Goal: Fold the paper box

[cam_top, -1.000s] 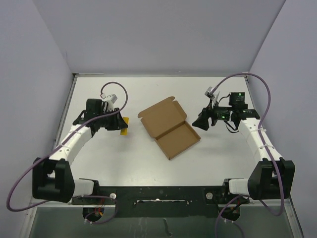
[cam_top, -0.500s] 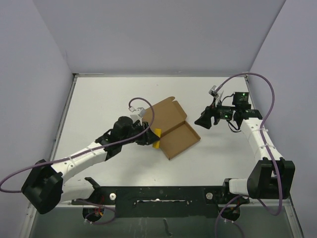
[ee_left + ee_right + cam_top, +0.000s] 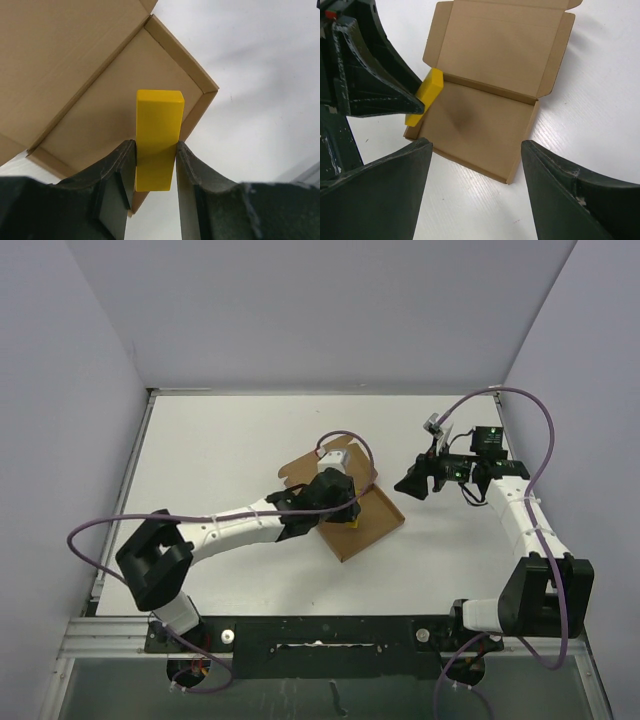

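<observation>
Left jaws clamp a yellow rectangular block (image 3: 159,135) over the brown cardboard box (image 3: 480,130); right jaws gape empty; lid unfolded.

left tool (image 3: 345,512): over paper box (image 3: 375,528), yellow block (image 3: 352,522) at tip | right tool (image 3: 408,488): beside box, apart

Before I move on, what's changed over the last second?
The left hand, shut on the yellow block throughout, swung from the left side rightward to the paper box; the block is now over its tray. The right hand stayed open and nearly still, and the box lies open where it was.
</observation>
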Robot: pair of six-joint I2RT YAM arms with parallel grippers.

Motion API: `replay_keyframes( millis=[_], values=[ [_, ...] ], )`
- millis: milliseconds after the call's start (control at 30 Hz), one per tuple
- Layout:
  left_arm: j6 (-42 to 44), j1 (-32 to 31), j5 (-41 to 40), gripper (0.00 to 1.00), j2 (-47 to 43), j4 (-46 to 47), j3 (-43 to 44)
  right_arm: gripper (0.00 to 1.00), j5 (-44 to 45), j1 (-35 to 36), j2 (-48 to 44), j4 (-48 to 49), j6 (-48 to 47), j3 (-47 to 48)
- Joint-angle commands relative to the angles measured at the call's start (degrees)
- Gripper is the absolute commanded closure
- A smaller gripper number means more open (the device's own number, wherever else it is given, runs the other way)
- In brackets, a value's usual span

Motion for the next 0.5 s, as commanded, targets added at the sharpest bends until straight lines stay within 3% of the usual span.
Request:
replay_keyframes(
  millis=[0, 200, 300, 367, 467],
  values=[
    [-1.0, -1.5, -7.2, 0.82, 6.8, -5.0, 6.8, 0.27, -1.4, -0.7, 0.2, 2.1, 0.2, -0.1],
    [-2.0, -1.6, -5.8, 0.64, 12.5, -6.5, 10.7, 0.26, -1.2, -1.5, 0.3, 2.0, 0.1, -0.2],
    [-2.0, -1.7, -5.6, 0.43, 12.2, -7.0, 11.8, 0.24, -1.4, -2.2, 0.3, 1.9, 0.0, -0.2],
    [-1.2, -2.0, -5.8, 0.24, 11.2, -6.5, 11.9, 0.21, -1.7, -2.6, 0.2, 1.9, -0.2, -0.2],
    [0.1, -2.4, -6.0, 0.07, 9.2, -6.1, 12.1, 0.19, -2.1, -3.3, 0.1, 1.8, -0.7, -0.4]
  ],
)
